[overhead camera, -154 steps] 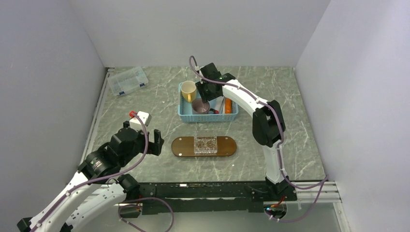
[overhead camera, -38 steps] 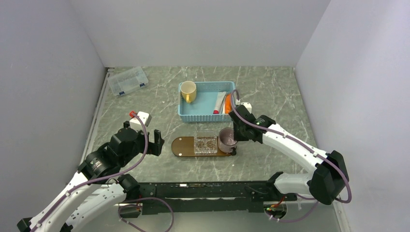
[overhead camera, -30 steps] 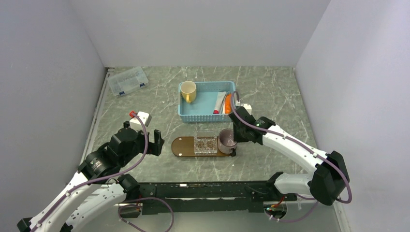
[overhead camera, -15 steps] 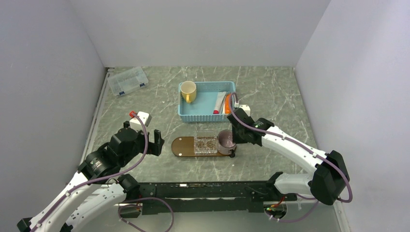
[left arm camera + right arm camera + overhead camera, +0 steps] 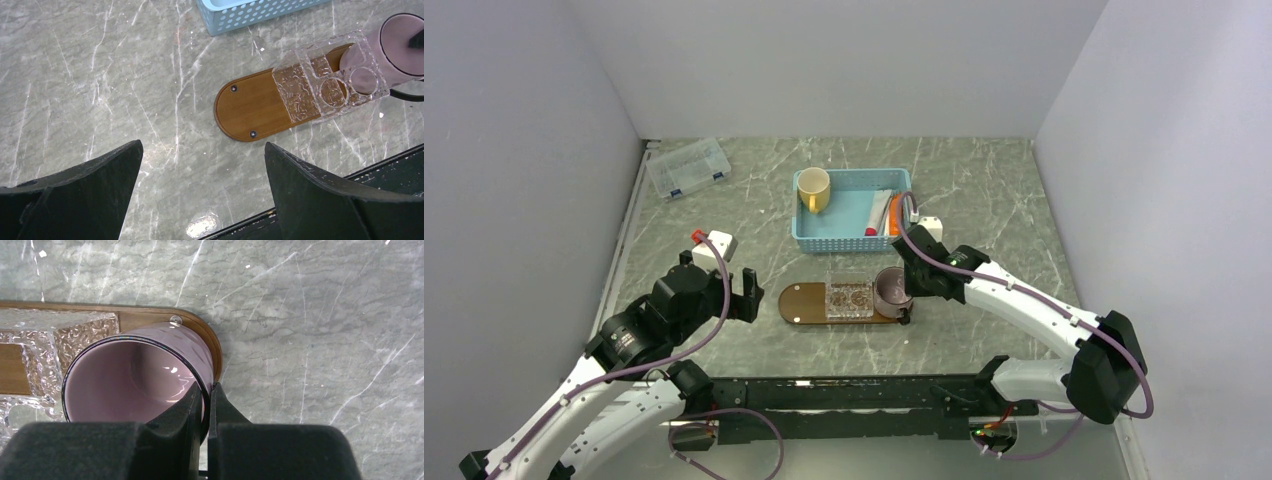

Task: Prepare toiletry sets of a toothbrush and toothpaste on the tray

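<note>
The dark brown tray (image 5: 802,302) (image 5: 250,107) lies mid-table with a clear square holder (image 5: 850,299) (image 5: 325,82) on its middle. A purple mug (image 5: 891,290) (image 5: 130,380) stands upright on the tray's right end. My right gripper (image 5: 911,285) (image 5: 208,390) is shut on the mug's rim, one finger inside and one outside. The white toothpaste tube and the orange toothbrush case (image 5: 894,215) lie side by side in the blue basket (image 5: 854,241). My left gripper (image 5: 742,295) (image 5: 202,145) hangs open over bare table, left of the tray.
A yellow mug (image 5: 814,188) stands in the basket's left end. A clear lidded box (image 5: 688,167) sits at the back left. White walls close in the table on three sides. The basket's near wall (image 5: 250,12) lies just behind the tray.
My right gripper and the purple mug have moved from the blue basket to the tray's right end. The left arm has not moved.
</note>
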Controlling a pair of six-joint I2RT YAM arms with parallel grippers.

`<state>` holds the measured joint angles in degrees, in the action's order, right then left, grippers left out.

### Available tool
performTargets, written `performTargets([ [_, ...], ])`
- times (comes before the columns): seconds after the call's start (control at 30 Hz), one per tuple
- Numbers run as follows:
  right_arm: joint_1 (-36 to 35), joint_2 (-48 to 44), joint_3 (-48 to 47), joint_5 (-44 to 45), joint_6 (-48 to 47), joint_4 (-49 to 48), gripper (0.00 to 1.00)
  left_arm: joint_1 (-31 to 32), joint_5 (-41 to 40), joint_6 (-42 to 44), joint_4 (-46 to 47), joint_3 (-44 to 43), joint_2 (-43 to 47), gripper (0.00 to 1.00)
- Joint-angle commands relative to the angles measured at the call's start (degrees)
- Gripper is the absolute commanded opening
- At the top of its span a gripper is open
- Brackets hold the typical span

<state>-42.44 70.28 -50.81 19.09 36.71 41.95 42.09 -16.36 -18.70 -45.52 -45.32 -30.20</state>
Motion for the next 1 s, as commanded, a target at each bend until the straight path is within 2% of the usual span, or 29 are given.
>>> performTargets([
  [0.0,-0.39,-0.93,-0.11,1.30,1.66,-3.61,0.08,0.17,0.35,0.50,0.87,-0.39,0.18,0.99],
  [0.23,-0.71,-0.43,0.01,1.12,1.68,-3.99,0.10,0.15,0.36,0.46,0.87,-0.47,-0.14,0.99],
  [0.4,-0.78,-0.58,-0.33,1.30,1.68,-3.91,0.15,0.14,0.34,0.50,0.87,-0.42,-0.27,0.99],
  [0.87,-1.03,-0.89,-3.29,2.33,1.37,-1.72,0.41,0.17,0.34,0.57,1.12,-0.39,-0.78,0.99],
  [0.97,-0.94,-1.09,-5.66,3.19,0.50,-0.12,0.43,0.17,-0.07,0.85,1.24,-0.92,-1.61,0.99],
])
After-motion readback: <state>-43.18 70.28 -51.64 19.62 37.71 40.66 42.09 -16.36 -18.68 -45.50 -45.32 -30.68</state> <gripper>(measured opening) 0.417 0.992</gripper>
